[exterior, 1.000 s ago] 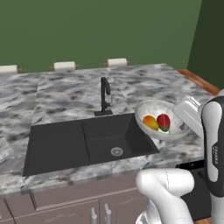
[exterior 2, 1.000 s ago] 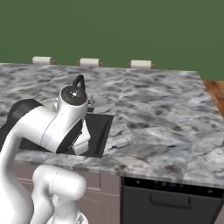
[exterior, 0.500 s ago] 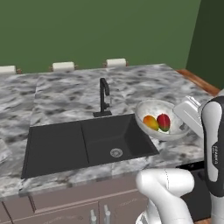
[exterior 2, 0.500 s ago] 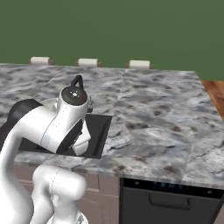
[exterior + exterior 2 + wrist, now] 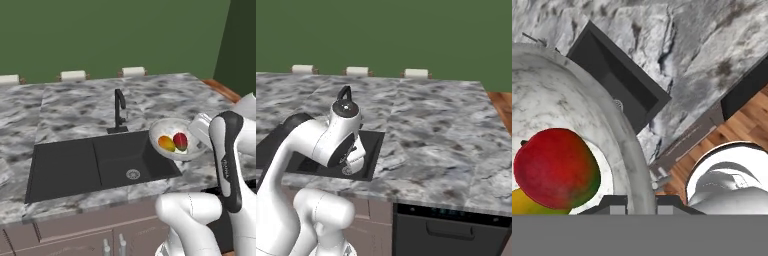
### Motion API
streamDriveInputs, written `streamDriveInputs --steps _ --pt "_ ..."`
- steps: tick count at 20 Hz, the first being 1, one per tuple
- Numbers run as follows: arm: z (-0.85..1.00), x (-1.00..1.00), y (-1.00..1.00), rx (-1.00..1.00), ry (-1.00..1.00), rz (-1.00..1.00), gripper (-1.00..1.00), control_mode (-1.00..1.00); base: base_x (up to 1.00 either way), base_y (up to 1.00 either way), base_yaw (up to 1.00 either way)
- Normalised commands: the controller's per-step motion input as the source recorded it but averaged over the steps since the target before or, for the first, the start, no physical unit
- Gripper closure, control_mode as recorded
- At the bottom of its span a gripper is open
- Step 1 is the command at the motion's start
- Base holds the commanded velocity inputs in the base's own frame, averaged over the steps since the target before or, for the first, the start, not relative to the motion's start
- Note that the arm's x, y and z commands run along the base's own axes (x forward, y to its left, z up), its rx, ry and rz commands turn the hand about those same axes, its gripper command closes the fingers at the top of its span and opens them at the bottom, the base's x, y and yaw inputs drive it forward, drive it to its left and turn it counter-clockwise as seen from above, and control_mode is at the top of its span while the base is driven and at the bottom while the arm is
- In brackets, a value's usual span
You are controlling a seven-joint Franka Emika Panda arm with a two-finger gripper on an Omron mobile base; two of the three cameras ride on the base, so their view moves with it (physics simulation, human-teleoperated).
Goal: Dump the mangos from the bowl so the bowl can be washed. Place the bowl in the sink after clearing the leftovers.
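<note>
Bowl (image 5: 176, 145) clamped by rim in jaws — lifted off counter (image 5: 75, 107), hanging just right of sink (image 5: 100, 165). Mangos (image 5: 554, 172) inside, beside jaws. Dumping step in hand; next move calls for tipping fruit out into sink.

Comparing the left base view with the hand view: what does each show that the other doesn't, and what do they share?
Left base view alone: the black faucet, the whole double sink and the green wall. Hand view alone: the gripper astride the bowl's rim, and the wood floor. Shared: the bowl holding the orange-yellow mango and red mango, plus the marble counter.
</note>
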Motion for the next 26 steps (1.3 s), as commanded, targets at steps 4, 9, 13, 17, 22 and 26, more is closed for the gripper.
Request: streamDriveInputs --steps 4,9,13,17,22,26 --pt "-0.70 0.42 0.00 -0.12 0.05 0.00 1.00 -1.00 0.00 0.00 0.00" --pt "-0.59 0.83 0.09 -0.20 0.01 0.00 1.00 -1.00 0.00 0.00 0.00" --pt "-0.23 0.85 0.09 -0.12 0.07 0.00 1.00 -1.00 0.00 0.00 0.00" --pt "-0.08 0.92 0.08 -0.10 0.11 0.00 1.00 -1.00 0.00 0.00 0.00" --pt "-0.03 0.56 0.00 -0.05 0.13 0.00 1.00 -1.00 0.00 0.00 0.00" --pt "-0.18 0.06 0.11 -0.04 0.08 0.00 1.00 -1.00 0.00 0.00 0.00"
